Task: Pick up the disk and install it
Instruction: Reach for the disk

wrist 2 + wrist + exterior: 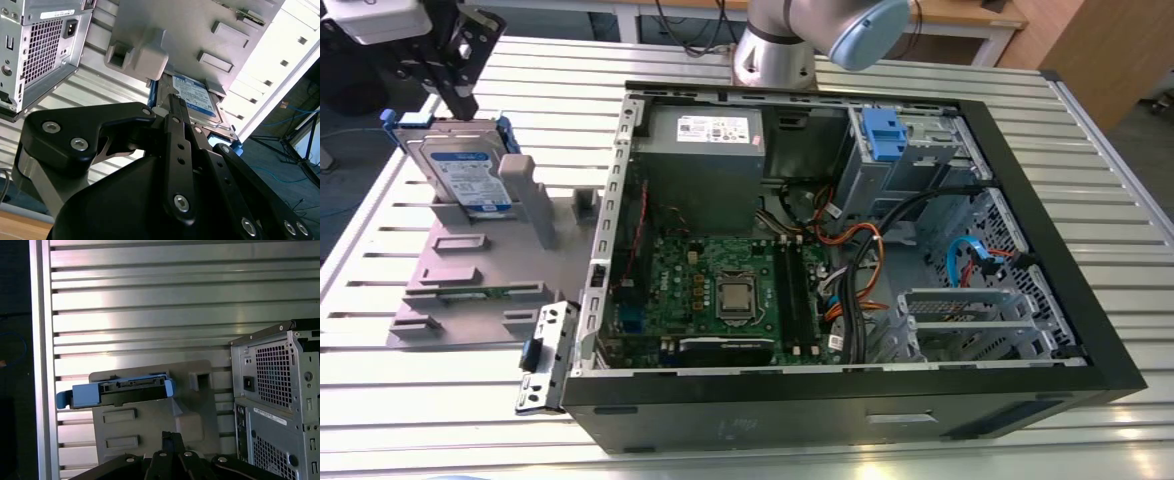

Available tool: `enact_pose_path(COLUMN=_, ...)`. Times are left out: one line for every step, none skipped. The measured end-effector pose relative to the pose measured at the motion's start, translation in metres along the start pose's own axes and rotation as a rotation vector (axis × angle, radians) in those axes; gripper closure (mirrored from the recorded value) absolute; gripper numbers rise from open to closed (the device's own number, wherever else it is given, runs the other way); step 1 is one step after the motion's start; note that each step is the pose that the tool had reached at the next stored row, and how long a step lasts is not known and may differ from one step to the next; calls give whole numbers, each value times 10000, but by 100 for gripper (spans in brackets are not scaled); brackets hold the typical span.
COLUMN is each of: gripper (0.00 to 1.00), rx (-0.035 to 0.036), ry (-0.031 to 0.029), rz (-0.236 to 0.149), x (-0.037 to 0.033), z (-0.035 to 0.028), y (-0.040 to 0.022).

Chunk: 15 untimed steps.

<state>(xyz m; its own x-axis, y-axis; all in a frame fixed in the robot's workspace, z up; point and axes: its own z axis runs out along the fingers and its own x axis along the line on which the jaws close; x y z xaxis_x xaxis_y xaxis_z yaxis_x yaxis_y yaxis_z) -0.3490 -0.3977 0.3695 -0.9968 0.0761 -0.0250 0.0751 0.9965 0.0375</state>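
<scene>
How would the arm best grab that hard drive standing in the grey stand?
Probably by its free upper end, coming down from above and pinching the two broad faces. The disk stands on edge, leaning slightly, in the grey holder, which cradles its lower end; the top, with blue rails, sticks out clear.

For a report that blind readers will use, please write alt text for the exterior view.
A silver disk with blue rails stands on edge in a grey holder on a slatted metal table, and the robot's gripper hangs close above its top edge. To the exterior view's right of it lies an open computer case.
</scene>
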Motion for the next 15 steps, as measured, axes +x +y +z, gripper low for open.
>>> enact_pose_path(gripper=89, rx=0, ry=0, rz=0, x=11, z=2, y=0)
enact_pose_path(gripper=89, rx=0, ry=0, rz=0, x=24, z=3, y=-1)
enact_pose_path(gripper=89, rx=0, ry=0, rz=0, x=37, z=4, y=-1)
enact_pose_path(gripper=89, rx=1, ry=1, rz=0, x=49, z=4, y=-1)
enact_pose_path(gripper=89, rx=1, ry=0, rz=-1, x=60, z=5, y=-1)
enact_pose_path(gripper=89, rx=0, ry=0, rz=0, x=70, z=6, y=-1)
enact_pose_path(gripper=89, rx=1, ry=1, rz=-1, x=79, z=5, y=-1)
enact_pose_path(gripper=89, rx=0, ry=0, rz=0, x=86, z=7, y=-2)
enact_pose_path(gripper=89, rx=0, ry=-1, rz=0, x=91, z=8, y=-2)
enact_pose_path(gripper=89, rx=0, ry=0, rz=-1, x=96, z=8, y=-2)
enact_pose_path(gripper=89, rx=0, ry=0, rz=-1, x=100, z=9, y=-3)
enact_pose_path(gripper=89, rx=0, ry=0, rz=0, x=105, z=10, y=-3)
enact_pose_path(gripper=89, rx=0, ry=-1, rz=-1, x=109, z=11, y=-3)
enact_pose_path(gripper=89, rx=0, ry=-1, rz=-1, x=112, z=12, y=-3)
enact_pose_path(gripper=89, rx=0, ry=0, rz=-1, x=116, z=12, y=-4)
